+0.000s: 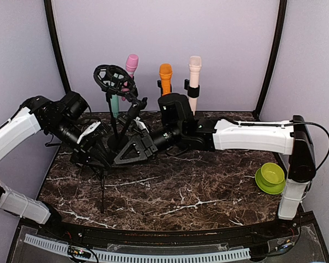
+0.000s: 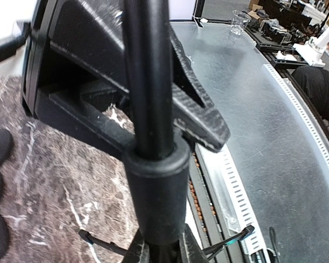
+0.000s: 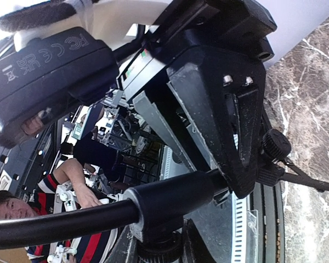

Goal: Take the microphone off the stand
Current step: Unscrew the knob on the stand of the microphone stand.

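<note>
Top external: the pink-headed microphone [image 1: 131, 63] sits upper left-centre, by the black ring mount [image 1: 114, 78]. Left fingers [image 2: 200, 112] clamp the black stand pole [image 2: 148, 82]; right fingers [image 3: 236, 137] seem to pinch it too. Keep one hold; send the other up.

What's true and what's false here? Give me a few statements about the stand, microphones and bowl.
1. The left arm and right arm both have their jaws closed on the stand. True.
2. The bowl sits on the table's left side. False: it is on the right.
3. The orange microphone lies flat. False: it stands upright at the back.
4. A pink microphone stands left of the orange one. True.
</note>
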You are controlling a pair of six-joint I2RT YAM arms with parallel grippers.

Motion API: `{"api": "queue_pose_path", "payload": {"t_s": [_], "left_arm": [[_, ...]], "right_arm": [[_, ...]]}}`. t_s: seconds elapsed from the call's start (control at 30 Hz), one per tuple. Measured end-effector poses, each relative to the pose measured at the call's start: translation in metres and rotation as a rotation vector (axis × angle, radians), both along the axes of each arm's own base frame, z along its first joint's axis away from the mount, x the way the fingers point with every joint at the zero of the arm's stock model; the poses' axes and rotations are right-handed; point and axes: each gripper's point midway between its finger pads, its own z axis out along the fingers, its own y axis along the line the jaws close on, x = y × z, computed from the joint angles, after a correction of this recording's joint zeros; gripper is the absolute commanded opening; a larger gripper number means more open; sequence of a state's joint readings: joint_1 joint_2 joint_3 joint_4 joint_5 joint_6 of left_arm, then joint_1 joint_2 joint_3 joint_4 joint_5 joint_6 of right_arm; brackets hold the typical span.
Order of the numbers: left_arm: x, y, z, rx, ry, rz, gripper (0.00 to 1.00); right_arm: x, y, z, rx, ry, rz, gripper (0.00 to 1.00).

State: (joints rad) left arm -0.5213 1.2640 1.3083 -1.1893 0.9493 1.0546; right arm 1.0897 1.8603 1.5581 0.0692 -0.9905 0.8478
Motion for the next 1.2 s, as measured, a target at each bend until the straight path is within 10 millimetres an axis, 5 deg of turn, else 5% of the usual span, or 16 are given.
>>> {"api": "queue_pose_path", "payload": {"t_s": [0.23, 1.2], "left_arm": [[-0.005, 0.001, 0.016, -0.070, -0.132, -0.035, 0.00], [-0.013, -0.018, 0.030, -0.360, -0.767, -0.315, 0.00]], "right_arm": [[-0.011, 0.001, 0.015, 0.077, 0.041, 0.044, 0.00], [-0.052, 0.003, 0.032, 0.171, 0.401, 0.358, 0.00]]}}
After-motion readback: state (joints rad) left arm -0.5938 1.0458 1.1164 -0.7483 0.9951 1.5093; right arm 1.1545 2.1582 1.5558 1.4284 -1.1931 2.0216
